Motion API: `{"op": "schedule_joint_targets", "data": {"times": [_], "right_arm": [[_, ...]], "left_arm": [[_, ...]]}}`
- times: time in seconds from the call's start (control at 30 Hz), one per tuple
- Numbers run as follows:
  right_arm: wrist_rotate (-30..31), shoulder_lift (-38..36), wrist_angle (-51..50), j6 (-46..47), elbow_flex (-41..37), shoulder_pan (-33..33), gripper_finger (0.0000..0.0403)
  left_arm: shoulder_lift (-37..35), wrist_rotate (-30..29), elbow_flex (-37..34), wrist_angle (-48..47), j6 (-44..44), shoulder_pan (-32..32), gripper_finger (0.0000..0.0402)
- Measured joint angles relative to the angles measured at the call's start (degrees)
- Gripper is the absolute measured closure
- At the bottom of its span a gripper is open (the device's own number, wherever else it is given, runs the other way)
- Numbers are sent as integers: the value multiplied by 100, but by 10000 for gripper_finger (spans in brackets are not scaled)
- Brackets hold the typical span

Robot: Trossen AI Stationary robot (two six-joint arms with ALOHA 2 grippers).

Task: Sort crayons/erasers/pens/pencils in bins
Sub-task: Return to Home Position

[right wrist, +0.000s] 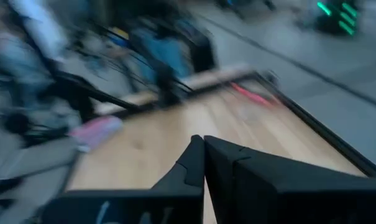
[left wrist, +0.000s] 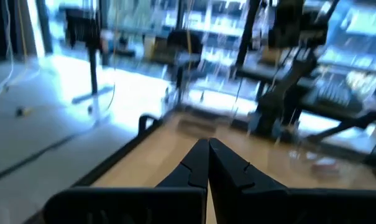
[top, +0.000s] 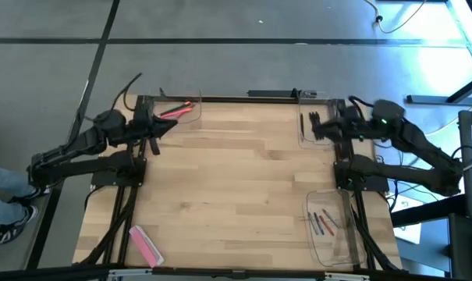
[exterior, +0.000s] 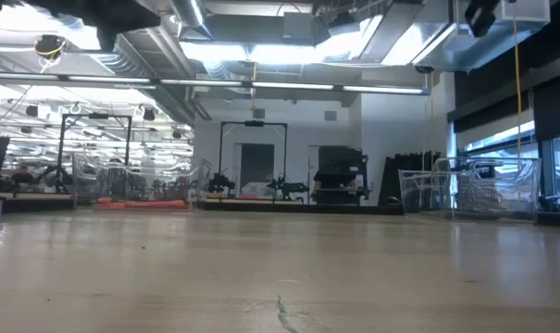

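Near front edge of tabletop (top: 236,195): pink eraser (top: 146,244) lying loose, pencils (top: 323,224) inside near-right bin (top: 341,254). Farther back: left end effector (top: 164,128) pinched closed, empty, beside far-left bin (top: 196,117) of crayons (top: 179,110). Right end effector (top: 314,126) likewise closed, empty, at far-right bin (top: 306,141) holding a pen (top: 301,123).

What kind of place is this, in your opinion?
Probably a robotics lab in a large open hall. The left arm and right arm stand at a wooden table, a black frame with more gear stands behind, and bare ducts run under the ceiling.
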Motion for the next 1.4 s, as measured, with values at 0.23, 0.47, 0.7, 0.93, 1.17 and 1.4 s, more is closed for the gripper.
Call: {"op": "schedule_joint_targets", "data": {"times": [0.23, 0.47, 0.7, 0.93, 1.17, 1.4], "right_arm": [[-453, -1497, 907, 151, -1195, 196, 400], [-453, -2684, 904, 116, -1833, 196, 399], [-657, -2883, 924, -14, -2085, 193, 399], [-674, -2988, 1305, 49, -2574, 193, 398], [-1190, -2988, 2203, -28, -3377, 193, 398], [-1502, -2986, 3213, -275, -4243, 193, 398]], "left_arm": [[-775, 142, -819, 727, -135, 2, 401], [-1227, 140, -1340, 867, -241, 2, 401], [-1576, 131, -1881, 1064, -281, 0, 401], [-1906, 141, -2528, 1454, -285, 2, 401], [-2103, 273, -3306, 1937, -391, 2, 401], [-2142, 406, -3307, 1674, -257, 2, 401]]}}
